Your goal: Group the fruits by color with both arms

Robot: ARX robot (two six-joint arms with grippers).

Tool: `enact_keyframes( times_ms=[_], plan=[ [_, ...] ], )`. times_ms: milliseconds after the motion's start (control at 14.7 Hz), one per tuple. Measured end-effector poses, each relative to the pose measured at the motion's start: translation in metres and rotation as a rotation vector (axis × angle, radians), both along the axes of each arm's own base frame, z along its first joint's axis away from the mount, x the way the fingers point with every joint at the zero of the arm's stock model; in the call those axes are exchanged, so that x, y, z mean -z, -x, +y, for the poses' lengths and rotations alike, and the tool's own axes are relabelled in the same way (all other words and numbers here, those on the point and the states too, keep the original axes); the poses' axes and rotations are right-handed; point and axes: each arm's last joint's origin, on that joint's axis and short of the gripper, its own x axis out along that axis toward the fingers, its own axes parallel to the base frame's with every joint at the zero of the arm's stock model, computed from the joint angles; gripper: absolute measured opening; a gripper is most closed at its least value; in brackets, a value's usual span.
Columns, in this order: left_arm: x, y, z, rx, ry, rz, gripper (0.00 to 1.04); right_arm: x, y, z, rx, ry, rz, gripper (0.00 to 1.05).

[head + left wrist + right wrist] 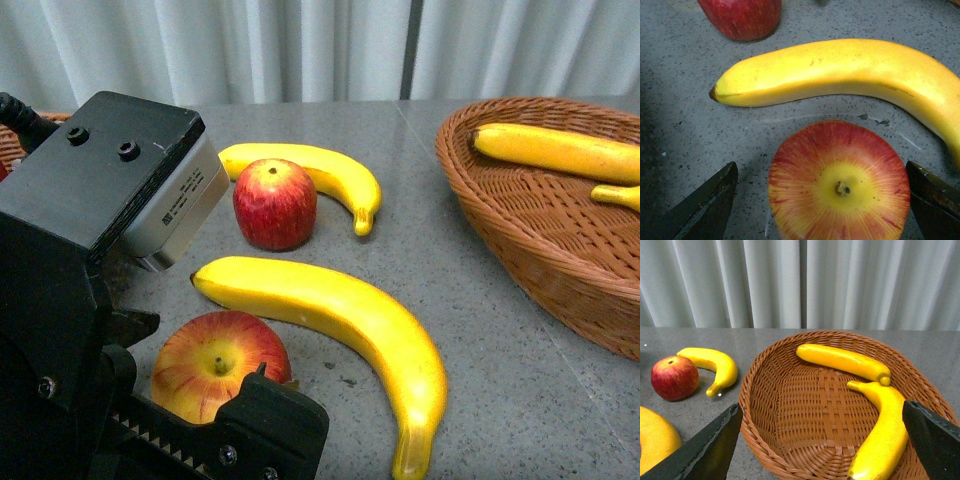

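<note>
Soft, even light fills all three views, leaving mostly faint shadows on the table [500, 350]. The long banana [340, 320] carries a broad sheen. In the left wrist view a dark shadow dims one side of the table, and pale glare streaks lie beside the apple [840, 185].

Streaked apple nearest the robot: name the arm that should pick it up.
Left. The left gripper has its open fingers on either side of the streaked apple, apparently not touching it. The right gripper is held open in front of the wicker basket holding two bananas, away from that apple.
</note>
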Motion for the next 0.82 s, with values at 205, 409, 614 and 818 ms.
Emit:
enact_keyframes(
  times_ms=[205,409,614,818],
  plan=[
    [0.002,-0.001,-0.001,0.018,0.031,0.001,0.89,0.000,0.000,0.000,0.000,0.000,0.000,0.98],
    [-0.001,0.002,0.002,0.028,0.011,0.003,0.64,0.000,0.000,0.000,0.000,0.000,0.000,0.98],
    [-0.042,-0.012,0.039,-0.167,-0.016,-0.169,0.62,0.000,0.000,0.000,0.000,0.000,0.000,0.98],
    [-0.075,-0.027,0.090,-0.471,0.003,-0.322,0.62,0.000,0.000,0.000,0.000,0.000,0.000,0.98]
  ],
)
